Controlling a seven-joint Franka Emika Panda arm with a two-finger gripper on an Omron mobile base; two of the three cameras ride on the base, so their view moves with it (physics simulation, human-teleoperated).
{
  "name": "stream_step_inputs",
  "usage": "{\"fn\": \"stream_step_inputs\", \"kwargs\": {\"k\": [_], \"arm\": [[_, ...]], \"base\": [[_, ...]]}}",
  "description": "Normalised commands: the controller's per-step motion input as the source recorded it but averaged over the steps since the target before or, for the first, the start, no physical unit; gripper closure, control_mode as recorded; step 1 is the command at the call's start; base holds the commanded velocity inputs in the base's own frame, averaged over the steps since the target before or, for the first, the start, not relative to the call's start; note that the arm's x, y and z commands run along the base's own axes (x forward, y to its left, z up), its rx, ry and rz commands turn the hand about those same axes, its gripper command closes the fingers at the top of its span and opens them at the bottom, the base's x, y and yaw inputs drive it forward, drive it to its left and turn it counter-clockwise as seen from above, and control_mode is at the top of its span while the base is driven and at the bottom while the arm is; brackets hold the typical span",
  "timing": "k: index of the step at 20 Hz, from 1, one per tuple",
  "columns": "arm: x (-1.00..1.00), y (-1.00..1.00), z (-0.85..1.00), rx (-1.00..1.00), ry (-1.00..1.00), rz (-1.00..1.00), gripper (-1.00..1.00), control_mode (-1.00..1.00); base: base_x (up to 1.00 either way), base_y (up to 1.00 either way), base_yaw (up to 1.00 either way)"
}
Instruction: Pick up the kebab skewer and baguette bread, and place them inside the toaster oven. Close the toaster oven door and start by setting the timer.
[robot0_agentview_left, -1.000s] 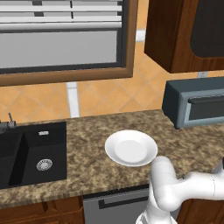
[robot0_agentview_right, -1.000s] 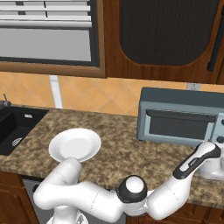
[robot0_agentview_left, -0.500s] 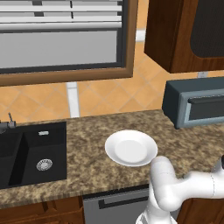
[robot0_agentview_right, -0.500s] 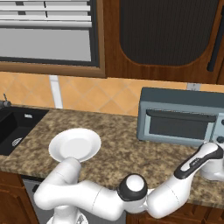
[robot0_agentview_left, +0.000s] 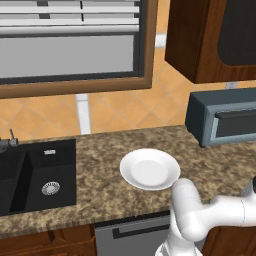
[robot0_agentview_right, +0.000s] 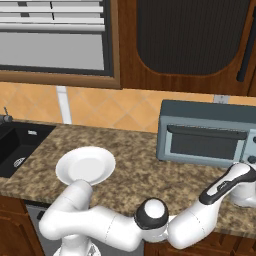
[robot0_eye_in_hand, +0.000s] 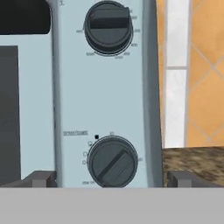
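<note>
Open fingers facing the toaster oven's lower knob

The toaster oven (robot0_agentview_right: 207, 137) is sitting on the speckled bench (robot0_agentview_right: 135, 170) against the tiled wall, its door (robot0_agentview_right: 204, 143) standing shut, with a white plate (robot0_agentview_right: 85, 165) lying well apart to its left. In the hand view the fingers (robot0_eye_in_hand: 40, 178) are standing wide apart, flanking the lower knob (robot0_eye_in_hand: 113, 162) below the upper knob (robot0_eye_in_hand: 108, 27).

Even flat rendered light, soft shadows, no glare
</note>
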Motion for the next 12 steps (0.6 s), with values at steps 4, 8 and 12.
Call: {"fn": "stream_step_inputs", "kwargs": {"k": [4, 8, 12], "arm": [[0.00, 0.00, 0.03, 0.00, 0.00, 0.00, -1.00, -1.00], [0.03, 0.01, 0.02, 0.00, 0.00, 0.00, -1.00, -1.00], [0.17, 0.01, 0.00, 0.00, 0.00, 0.00, -1.00, -1.00]], "base": [[0.00, 0.00, 0.00], [0.00, 0.00, 0.00], [0.00, 0.00, 0.00]]}}
